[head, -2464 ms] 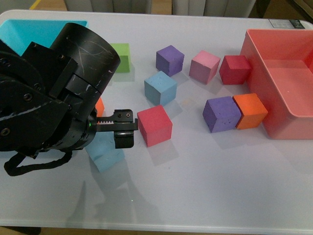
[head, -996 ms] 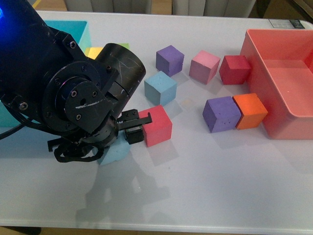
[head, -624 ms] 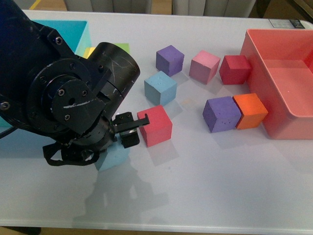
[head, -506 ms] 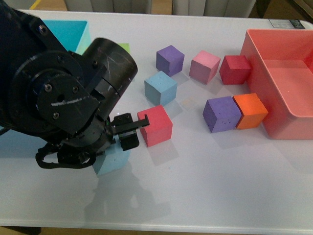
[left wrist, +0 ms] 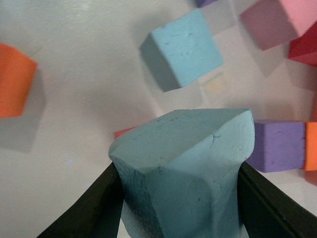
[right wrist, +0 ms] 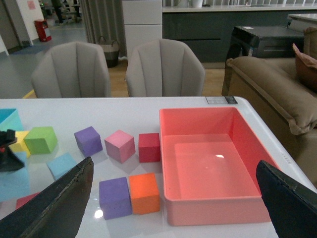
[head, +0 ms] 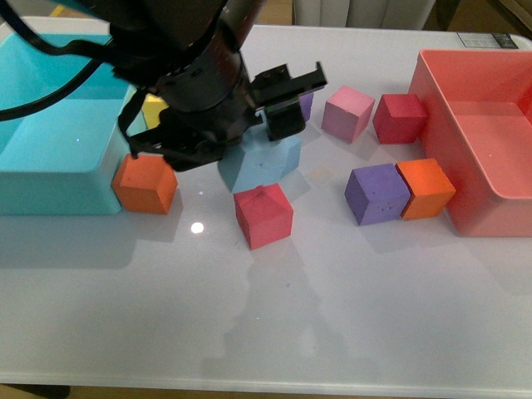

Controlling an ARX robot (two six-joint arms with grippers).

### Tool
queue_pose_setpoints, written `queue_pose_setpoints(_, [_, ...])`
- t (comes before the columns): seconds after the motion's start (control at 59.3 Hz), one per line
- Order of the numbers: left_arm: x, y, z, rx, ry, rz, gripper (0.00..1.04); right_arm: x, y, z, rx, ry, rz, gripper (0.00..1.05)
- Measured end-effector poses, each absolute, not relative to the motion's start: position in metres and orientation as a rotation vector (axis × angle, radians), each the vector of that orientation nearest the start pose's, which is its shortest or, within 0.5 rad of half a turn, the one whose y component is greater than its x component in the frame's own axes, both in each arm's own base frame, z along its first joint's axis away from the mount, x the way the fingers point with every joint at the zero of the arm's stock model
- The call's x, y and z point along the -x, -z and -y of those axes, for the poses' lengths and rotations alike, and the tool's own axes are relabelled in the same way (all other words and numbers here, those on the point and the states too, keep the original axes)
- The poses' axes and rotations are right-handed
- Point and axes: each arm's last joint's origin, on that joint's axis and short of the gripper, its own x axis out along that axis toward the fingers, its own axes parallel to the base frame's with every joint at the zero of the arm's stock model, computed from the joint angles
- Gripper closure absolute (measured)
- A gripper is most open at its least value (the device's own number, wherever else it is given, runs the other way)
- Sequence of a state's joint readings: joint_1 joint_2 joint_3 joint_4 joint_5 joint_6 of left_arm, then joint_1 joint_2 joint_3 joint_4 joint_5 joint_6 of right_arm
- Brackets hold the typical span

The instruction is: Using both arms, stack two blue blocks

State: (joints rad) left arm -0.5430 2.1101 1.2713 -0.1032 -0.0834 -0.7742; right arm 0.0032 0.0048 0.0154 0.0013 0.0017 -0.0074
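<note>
My left gripper (head: 281, 104) is shut on the darker teal-blue block (head: 243, 170), which it holds off the table; the squeezed block (left wrist: 183, 168) fills the left wrist view between both black fingers. The sky blue block (left wrist: 184, 47) sits on the table just beyond it. In the front view the held block overlaps this one, and only its right part (head: 288, 154) shows. My right gripper (right wrist: 173, 163) is open and empty, high above the table near the salmon bin (right wrist: 213, 148). The right arm is out of the front view.
A turquoise bin (head: 50, 179) stands at the left with an orange cube (head: 145, 184) against it. A red cube (head: 263, 214) lies in front of the blue blocks. Purple (head: 376, 193), orange (head: 426, 188), pink (head: 347, 112) and dark red (head: 399, 116) cubes lie by the salmon bin (head: 432, 108).
My left arm has lifted the teal-blue block from the front left of the table and carried it back and right, up to the sky blue block. The orange cube is uncovered.
</note>
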Motion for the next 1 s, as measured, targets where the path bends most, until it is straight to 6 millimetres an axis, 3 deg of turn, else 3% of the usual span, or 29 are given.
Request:
queue_pose_setpoints(0.253, [-0.393, -0.101, 0.247, 0.457, 0.159, -1.020, 0.51, -0.097, -0.169, 0.000, 0.007, -0.001, 0.012, 0.09])
queue_pose_setpoints(0.489, [-0.418, -0.100, 0.260, 0.479, 0.196, -0.993, 0.51, -0.097, -0.169, 0.000, 0.007, -0.001, 0.012, 0.09])
queue_pose_setpoints(0.641, [-0.433, -0.103, 0.253, 0.483, 0.184, -0.974, 0.51, -0.097, -0.169, 0.000, 0.007, -0.001, 0.012, 0.09])
queue_pose_setpoints(0.793, [-0.447, -0.097, 0.231, 0.469, 0.139, -0.965, 0.52, -0.097, -0.169, 0.000, 0.007, -0.001, 0.012, 0.09])
queue_pose_setpoints(0.996, [-0.452, -0.085, 0.222, 0.465, 0.122, -0.971, 0.52, -0.097, -0.169, 0.000, 0.007, -0.001, 0.012, 0.09])
